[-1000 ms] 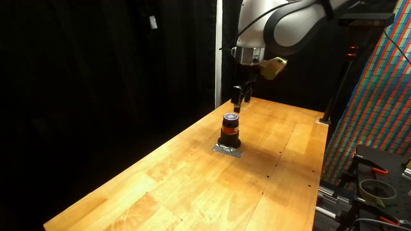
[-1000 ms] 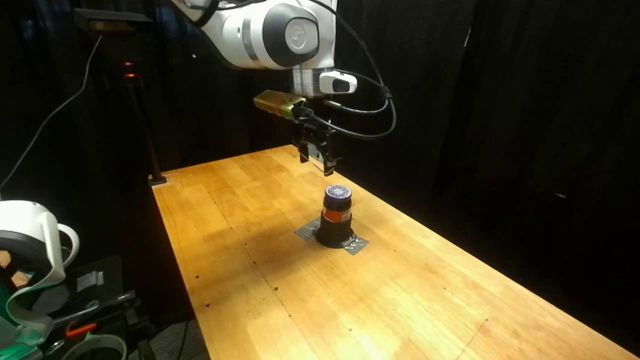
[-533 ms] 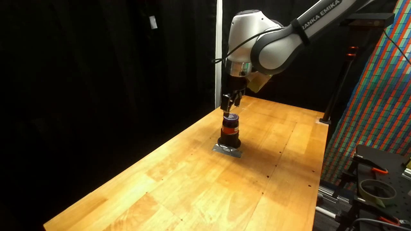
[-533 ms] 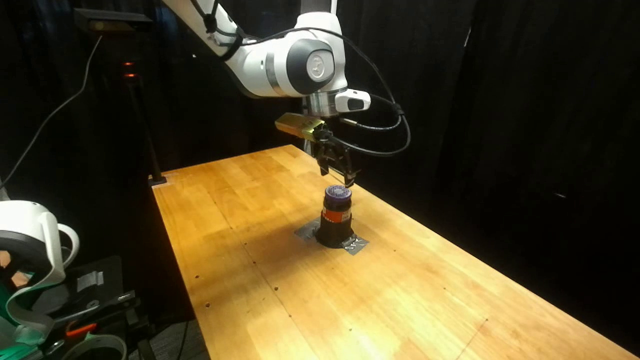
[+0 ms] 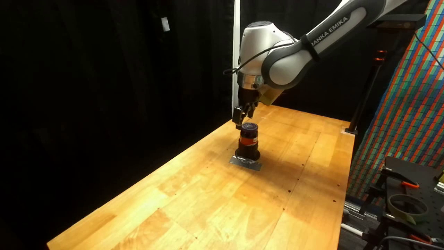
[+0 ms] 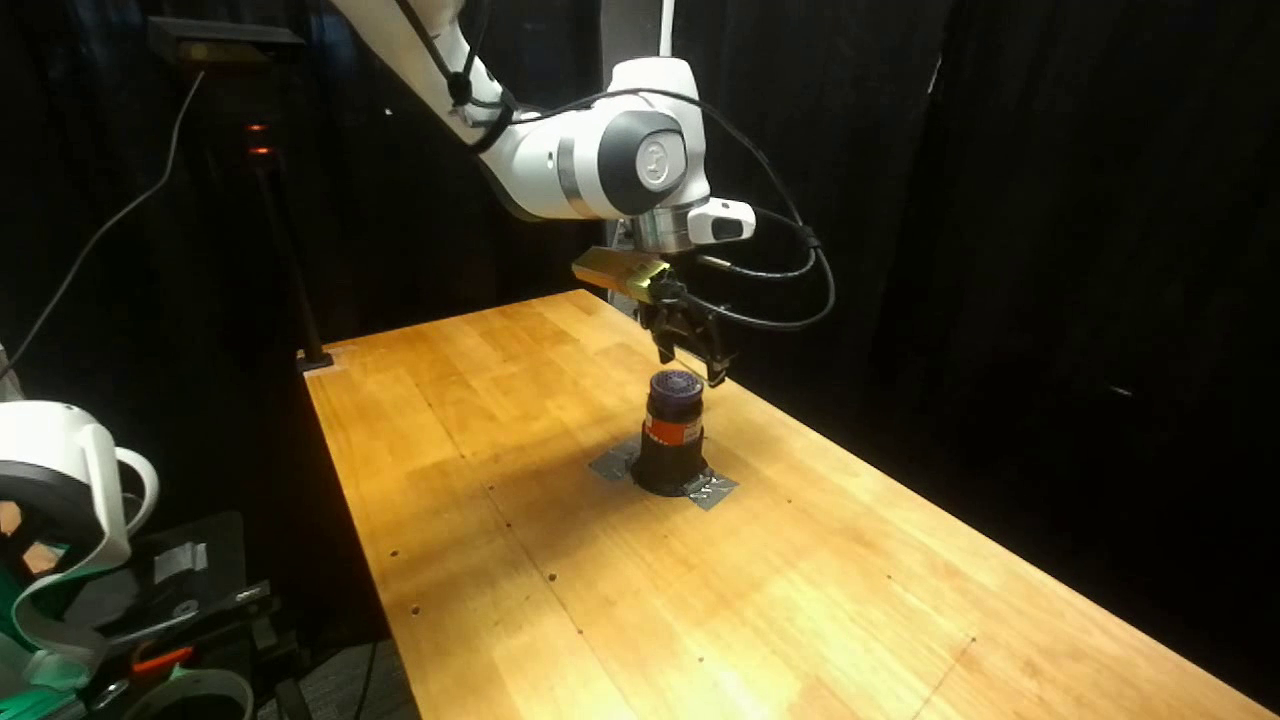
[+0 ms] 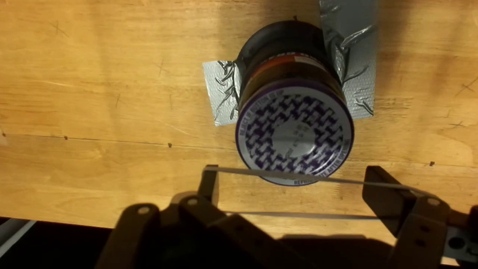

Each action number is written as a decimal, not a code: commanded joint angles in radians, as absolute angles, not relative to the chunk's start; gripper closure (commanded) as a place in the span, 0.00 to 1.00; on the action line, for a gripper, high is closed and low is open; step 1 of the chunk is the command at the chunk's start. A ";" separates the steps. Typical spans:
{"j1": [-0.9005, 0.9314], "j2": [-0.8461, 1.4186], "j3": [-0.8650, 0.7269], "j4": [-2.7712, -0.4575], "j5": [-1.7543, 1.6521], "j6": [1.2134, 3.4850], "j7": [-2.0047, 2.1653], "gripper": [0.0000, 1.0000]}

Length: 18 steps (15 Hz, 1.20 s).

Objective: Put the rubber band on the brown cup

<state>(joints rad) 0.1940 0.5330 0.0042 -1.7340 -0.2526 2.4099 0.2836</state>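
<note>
- Black two-fingered gripper point(image 7: 291, 183), its fingers point(image 7: 209, 185) spread wide, held a thin, dull grey-brown rubber band point(image 7: 287, 175) stretched between them as two strands
- Upright on the light wooden surface point(image 6: 800, 600) stood the dark brown cylindrical cup point(image 6: 673, 435) with its orange-red stripe point(image 5: 248, 141) and its round purple-and-white patterned lid point(image 7: 294, 136)
- The gripper pointed down just beside that lid in both exterior views
- In the wrist view the upper strand crossed over the lid's lower edge, and whether it touched could not be told
- Silver-grey strips of duct tape point(image 7: 224, 97) lay from the cup's flared black base point(image 6: 668, 472) onto the surface
- In an exterior view a yellow-green ring-shaped tape roll point(image 5: 418, 217) lay on a black perforated stand point(image 5: 404, 166)
</note>
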 commanded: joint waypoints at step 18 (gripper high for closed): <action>0.184 0.523 -0.005 -1.790 -0.208 2.320 0.241 0.00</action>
<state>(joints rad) 0.1998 0.5894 -0.0095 -1.7100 -0.2363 2.3516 0.2758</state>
